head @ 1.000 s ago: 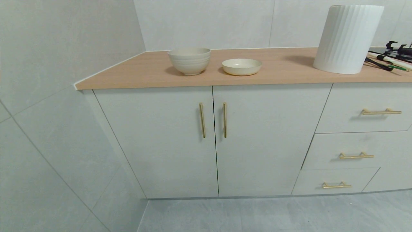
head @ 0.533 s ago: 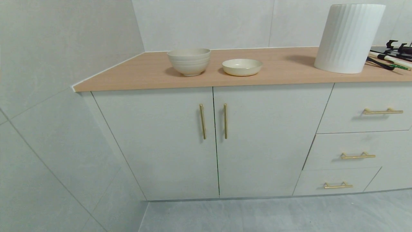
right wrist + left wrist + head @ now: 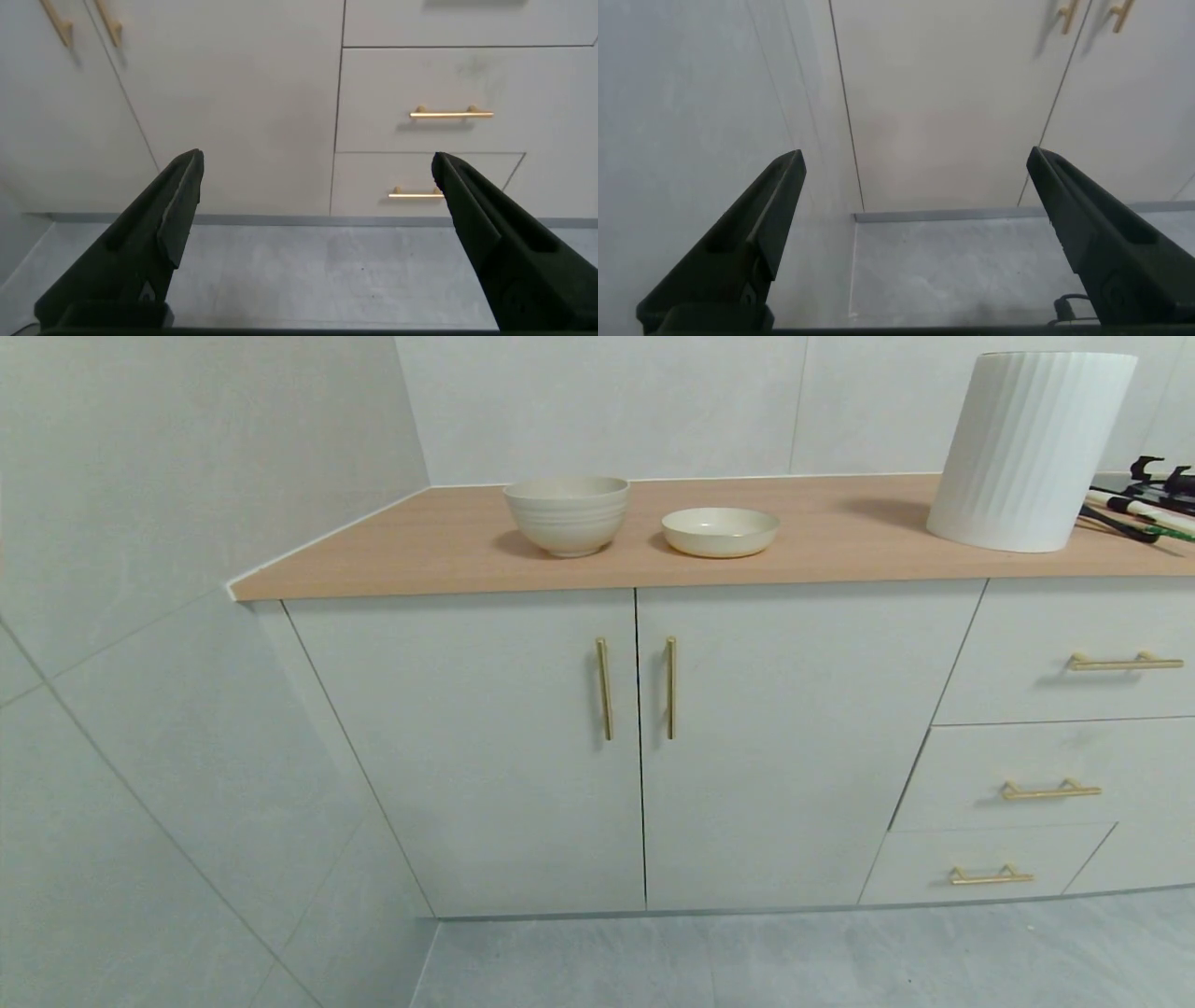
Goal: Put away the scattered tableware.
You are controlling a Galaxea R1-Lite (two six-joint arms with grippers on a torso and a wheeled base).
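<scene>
A beige ribbed bowl point(image 3: 567, 514) stands on the wooden countertop point(image 3: 448, 546), and a shallow cream dish point(image 3: 720, 531) sits just to its right. Below them the white cabinet has two shut doors with gold vertical handles point(image 3: 605, 688) point(image 3: 670, 687). My left gripper point(image 3: 915, 168) hangs low and open in front of the cabinet's left door, near the floor, with nothing between its fingers. My right gripper point(image 3: 318, 168) is also low and open, facing the lower drawers point(image 3: 448, 112).
A tall white ribbed cylinder point(image 3: 1027, 448) stands on the counter at the right, with dark utensils point(image 3: 1139, 504) behind it. A drawer stack with gold handles point(image 3: 1125, 663) fills the right. A tiled wall point(image 3: 140, 616) closes off the left; grey floor point(image 3: 747, 961) lies below.
The whole head picture has shifted slightly, so the camera has moved; the bowl, dish and cabinet have stayed where they were.
</scene>
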